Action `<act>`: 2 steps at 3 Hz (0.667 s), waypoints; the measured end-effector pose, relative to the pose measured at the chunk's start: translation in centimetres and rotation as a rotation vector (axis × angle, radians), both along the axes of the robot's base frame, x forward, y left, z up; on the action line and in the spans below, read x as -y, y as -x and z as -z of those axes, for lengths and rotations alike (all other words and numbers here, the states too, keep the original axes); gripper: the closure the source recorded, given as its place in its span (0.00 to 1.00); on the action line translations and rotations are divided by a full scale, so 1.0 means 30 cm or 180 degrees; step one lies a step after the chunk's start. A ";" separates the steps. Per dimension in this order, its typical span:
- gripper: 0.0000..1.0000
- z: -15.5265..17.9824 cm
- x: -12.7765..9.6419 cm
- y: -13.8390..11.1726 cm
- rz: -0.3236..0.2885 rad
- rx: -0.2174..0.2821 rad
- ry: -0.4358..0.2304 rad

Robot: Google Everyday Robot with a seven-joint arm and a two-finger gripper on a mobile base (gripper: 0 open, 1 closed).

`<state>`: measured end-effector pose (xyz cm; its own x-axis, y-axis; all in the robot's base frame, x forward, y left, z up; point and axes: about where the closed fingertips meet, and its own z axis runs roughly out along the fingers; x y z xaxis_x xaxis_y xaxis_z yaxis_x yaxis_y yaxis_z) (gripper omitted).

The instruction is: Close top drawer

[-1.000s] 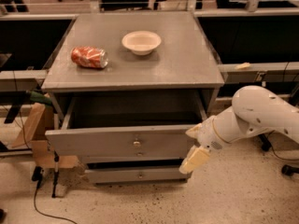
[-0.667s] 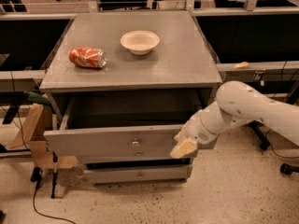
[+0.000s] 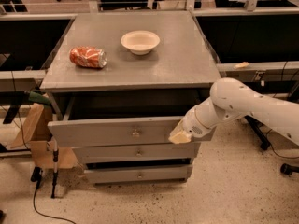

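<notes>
Top drawer [image 3: 103, 133], part open, looks like stiff, heavyish metal, best pushed flat on its front's right end, where the gripper [image 3: 179, 136] sits, open or closed I cannot tell.

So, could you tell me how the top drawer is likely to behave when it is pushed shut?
The top drawer looks like stiff sheet metal, so it probably won't flex. The gripper sits at its front's right end, far from the knob, so it may skew slightly.
</notes>
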<state>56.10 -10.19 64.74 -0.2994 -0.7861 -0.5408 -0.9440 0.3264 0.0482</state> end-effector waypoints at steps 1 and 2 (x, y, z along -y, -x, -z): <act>0.34 0.010 -0.013 -0.043 0.0115 0.0006 -0.0036; 0.10 0.016 -0.025 -0.086 0.0248 0.0041 -0.0144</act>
